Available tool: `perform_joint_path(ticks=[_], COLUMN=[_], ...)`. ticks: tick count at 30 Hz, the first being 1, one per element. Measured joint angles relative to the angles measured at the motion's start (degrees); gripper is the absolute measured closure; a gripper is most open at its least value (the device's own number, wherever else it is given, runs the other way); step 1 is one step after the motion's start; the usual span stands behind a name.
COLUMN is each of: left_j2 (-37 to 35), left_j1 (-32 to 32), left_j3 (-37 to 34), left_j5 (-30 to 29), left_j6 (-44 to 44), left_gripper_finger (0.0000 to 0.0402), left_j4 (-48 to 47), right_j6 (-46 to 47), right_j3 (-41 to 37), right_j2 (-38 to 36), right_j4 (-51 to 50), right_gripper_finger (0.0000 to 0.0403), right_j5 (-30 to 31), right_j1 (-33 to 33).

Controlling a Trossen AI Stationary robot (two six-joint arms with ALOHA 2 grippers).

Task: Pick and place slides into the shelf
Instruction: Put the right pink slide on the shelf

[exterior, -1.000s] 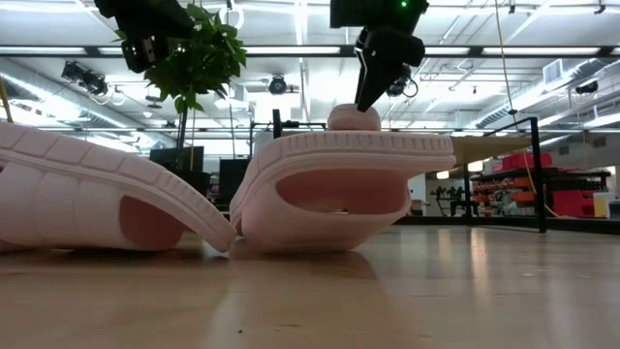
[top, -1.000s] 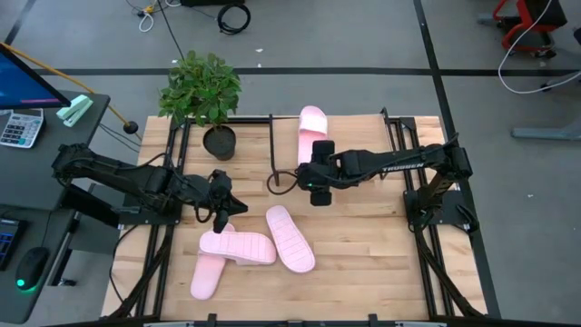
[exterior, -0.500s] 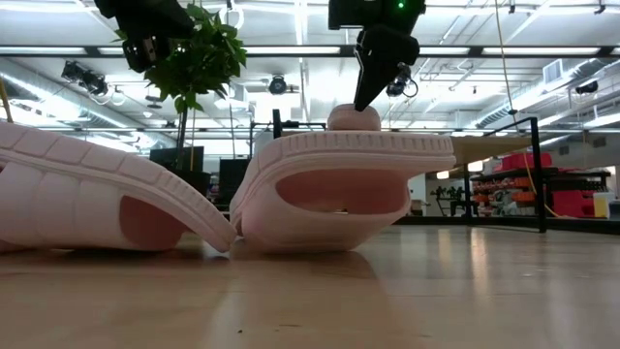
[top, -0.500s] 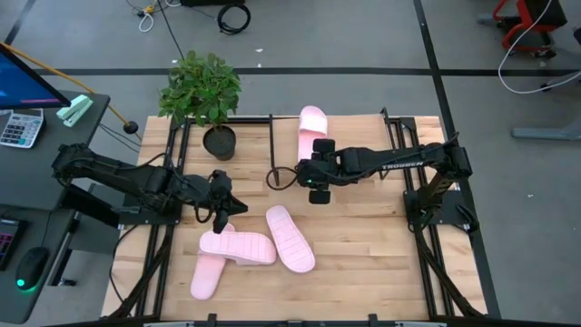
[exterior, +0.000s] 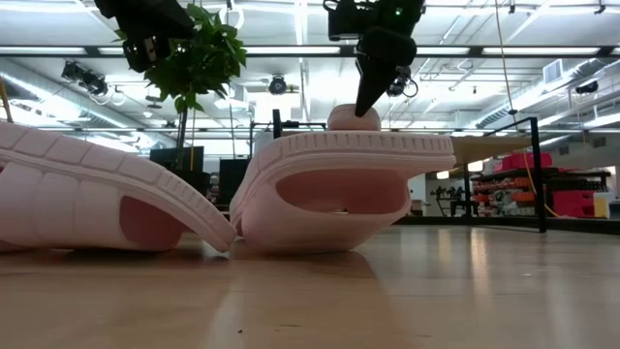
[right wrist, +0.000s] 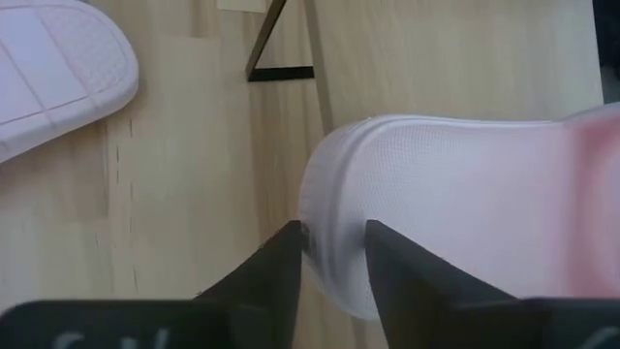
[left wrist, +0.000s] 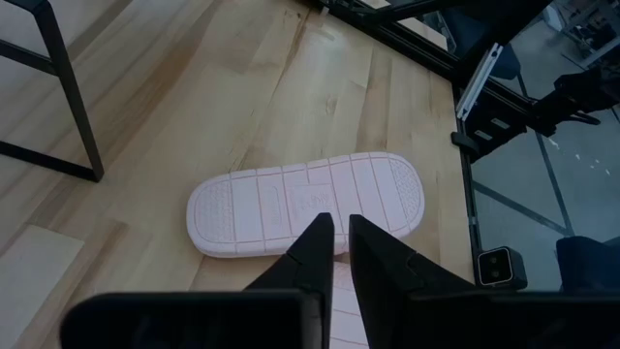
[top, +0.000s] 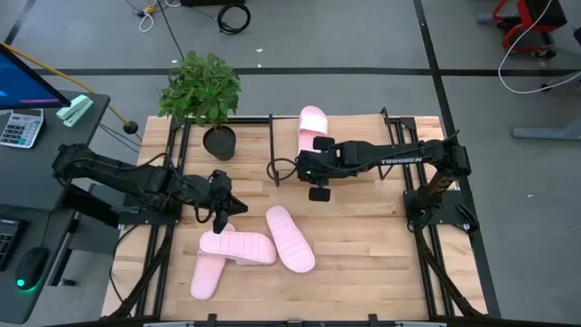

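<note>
Four pale pink slides show in the high view. One [top: 311, 127] lies at the table's far side beside the shelf's black frame [top: 271, 145]. Another [top: 290, 238] lies sole up near the middle. A third [top: 238, 246] lies sole up and overlaps the fourth [top: 207, 275]. My right gripper [top: 302, 169] is at the far slide's near end, shut on it. My left gripper [top: 221, 216] hovers shut above the third slide [left wrist: 305, 204] and touches nothing. My right gripper [right wrist: 334, 242] has the far slide's rounded near end [right wrist: 334, 218] pinched between its two fingers, one on each side of the rim. In the low view the fingers [exterior: 368, 97] slant down onto the slide [exterior: 354, 118] from above. The slide's far part lies where it was.
A potted plant [top: 201, 91] stands at the far left corner. Black frame rails run along both sides of the table [top: 363, 236]. A desk with a calculator [top: 20, 127] is off the left edge. Bare wood lies near and right of the middle slide.
My right arm has turned its wrist slightly. The far slide has stayed in place. My left gripper has kept still.
</note>
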Motion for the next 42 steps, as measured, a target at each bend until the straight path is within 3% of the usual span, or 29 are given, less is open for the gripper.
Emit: perform_joint_path(ticks=[11, 42], left_j2=[0.00, 0.00], left_j1=[0.00, 0.00], left_j3=[0.00, 0.00], left_j5=[0.00, 0.01], left_j6=[-0.02, -0.20], left_gripper_finger=[0.0359, 0.0362], left_j4=[0.00, -0.56], right_j6=[-0.61, -1.63], right_j3=[0.05, 0.07], right_j2=[-0.01, -3.51], right_j4=[-1.18, -6.08], right_gripper_finger=[0.0380, 0.0374], right_j5=[0.04, 0.14], right_j1=[0.17, -0.22])
